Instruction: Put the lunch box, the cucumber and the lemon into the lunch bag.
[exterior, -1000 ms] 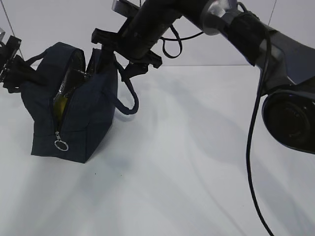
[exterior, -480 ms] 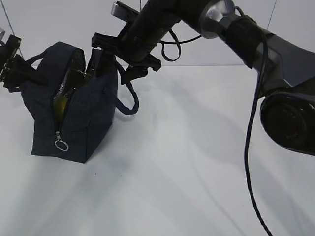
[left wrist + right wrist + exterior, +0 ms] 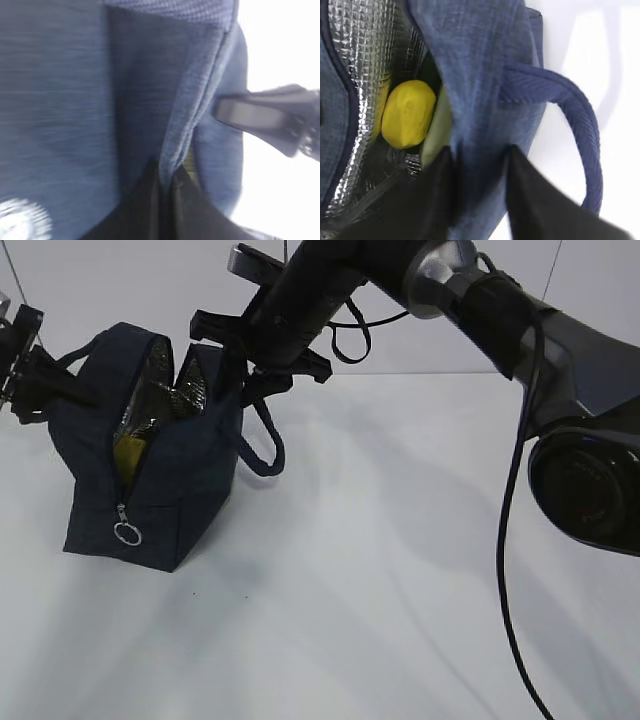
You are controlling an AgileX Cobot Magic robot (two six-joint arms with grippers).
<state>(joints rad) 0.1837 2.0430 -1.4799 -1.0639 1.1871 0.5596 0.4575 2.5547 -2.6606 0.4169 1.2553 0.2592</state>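
The dark navy lunch bag stands at the table's left with its top unzipped and its silver lining showing. Inside it lies the yellow lemon, and a pale green edge of the lunch box shows beside it. The cucumber is hidden. My left gripper is shut on a fold of the bag's fabric on its left side. My right gripper straddles the bag's right wall, one finger inside and one outside, closing on the fabric.
A padded loop handle hangs off the bag's right side. The silver ring pull dangles low on the front zipper. My right arm and its cable reach across from the upper right. White tabletop lies in front and to the right.
My right gripper's jaws have narrowed onto the bag's right wall. The opening is wider, with more silver lining showing. The left gripper keeps its hold.
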